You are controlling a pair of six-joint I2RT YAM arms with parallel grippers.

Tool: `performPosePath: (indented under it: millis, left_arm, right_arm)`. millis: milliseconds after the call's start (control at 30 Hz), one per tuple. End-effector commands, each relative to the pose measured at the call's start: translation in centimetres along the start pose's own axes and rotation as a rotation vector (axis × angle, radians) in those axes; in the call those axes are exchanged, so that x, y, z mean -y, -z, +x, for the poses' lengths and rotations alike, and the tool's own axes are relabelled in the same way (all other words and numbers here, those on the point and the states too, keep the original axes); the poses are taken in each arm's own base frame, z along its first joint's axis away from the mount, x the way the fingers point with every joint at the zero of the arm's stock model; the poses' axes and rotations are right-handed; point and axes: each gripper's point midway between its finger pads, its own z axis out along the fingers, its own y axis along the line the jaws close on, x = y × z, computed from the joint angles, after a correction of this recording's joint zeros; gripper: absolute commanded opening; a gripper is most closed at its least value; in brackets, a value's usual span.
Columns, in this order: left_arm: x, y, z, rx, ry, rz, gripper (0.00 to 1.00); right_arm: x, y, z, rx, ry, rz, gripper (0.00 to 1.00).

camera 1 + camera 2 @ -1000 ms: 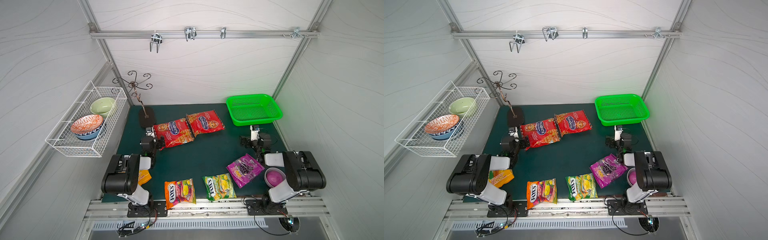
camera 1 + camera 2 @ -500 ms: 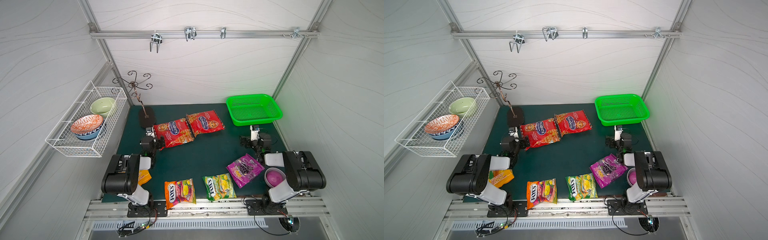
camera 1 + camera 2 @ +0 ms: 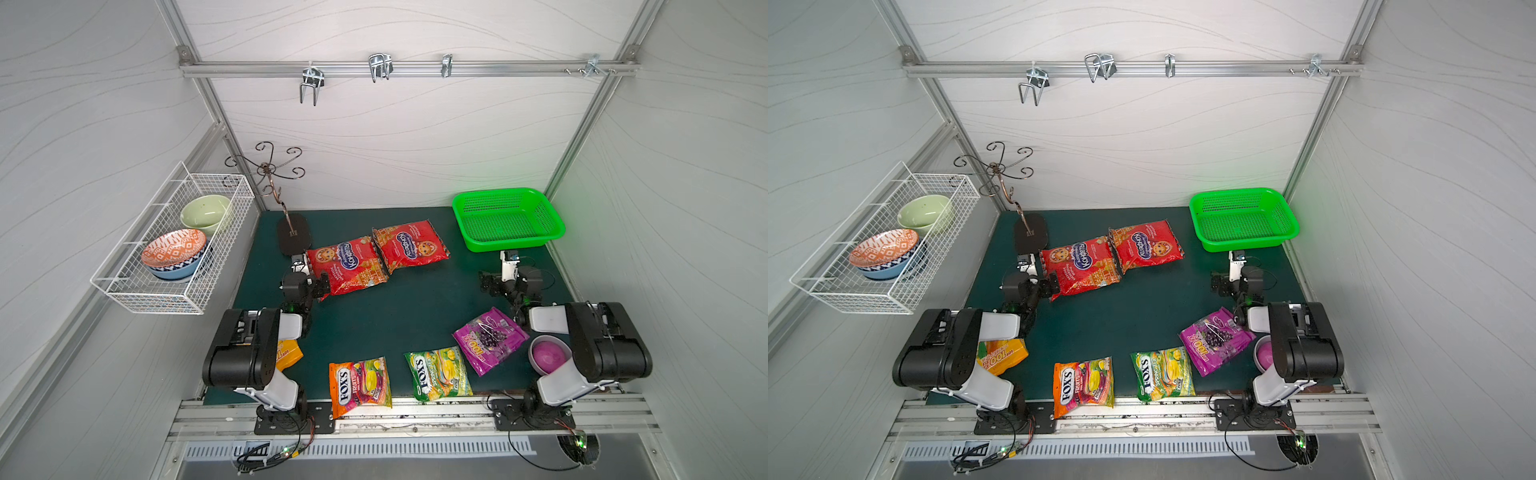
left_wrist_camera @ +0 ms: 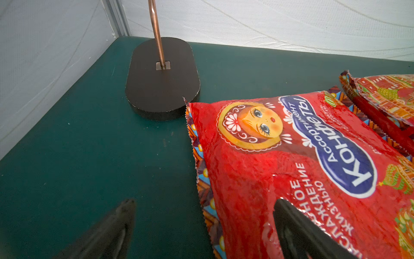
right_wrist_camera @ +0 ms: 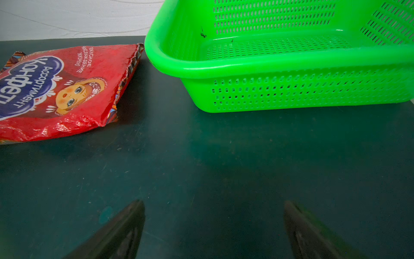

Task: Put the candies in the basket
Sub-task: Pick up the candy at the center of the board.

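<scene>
- Nothing had shifted since a second earlier: both arms sat where they were, and every bag kept its spot.
- Left gripper (image 4: 205, 203) was spread wide and held nothing. In its wrist view one finger (image 4: 295, 228) showed over the near corner of the red bag (image 4: 291, 157), the other over bare mat (image 4: 78, 145). Whether that finger touched the bag, I could not tell.
- Right gripper (image 5: 214, 203) was spread wide too, empty and low over the mat, facing the basket (image 5: 291, 65).
- That basket stood upright at the mat's far right corner, with no bag in it.
- Back to the red bag: it lay flat with a corner just beside the stand (image 4: 161, 78). The second red bag (image 3: 409, 245) lay against its other side, edges overlapping, between the stand and the basket.
- Along the near edge lay the orange FOX'S bag (image 3: 359, 384) and the green FOX'S bag (image 3: 438, 374), apart, both hanging over the rail.
- Purple bag (image 3: 488, 338) lay just beside the green one, with the bowl (image 3: 548, 357) on its other side.
- Yellow bag (image 3: 1000, 357) peeked out from under the left arm, partly hidden.
</scene>
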Motion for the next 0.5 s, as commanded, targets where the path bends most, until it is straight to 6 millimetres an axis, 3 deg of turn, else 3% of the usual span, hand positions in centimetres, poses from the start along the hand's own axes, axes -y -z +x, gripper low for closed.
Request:
performPosePath:
  millis: [0, 100, 167, 300, 433, 467]
  left_arm:
    - [0.5, 0.0, -1.7, 0.049, 0.003, 0.017, 0.99]
    - [0.5, 0.0, -1.7, 0.052, 0.003, 0.018, 0.99]
    - [1.1, 0.1, -2.2, 0.049, -0.010, 0.052, 0.99]
    - [3.2, 0.8, -3.6, -0.128, -0.089, 0.160, 0.99]
    - [4.1, 1.8, -5.7, -0.266, -0.134, 0.212, 0.99]
    - [4.6, 2.2, -6.2, -0.270, -0.140, 0.242, 0.99]
  right_arm:
    - [0.0, -0.1, -0.6, 0.016, -0.001, -0.004, 0.99]
    - [0.7, 0.5, -1.6, 0.009, -0.018, 0.045, 0.99]
    - [1.9, 1.8, -3.6, -0.004, -0.048, 0.125, 0.99]
    - [6.1, 6.1, -7.3, -0.095, -0.353, 0.400, 0.99]
    - [8.0, 9.5, -9.4, -0.208, -0.511, 0.581, 0.99]
    - [7.5, 9.4, -9.8, -0.209, -0.531, 0.545, 0.99]
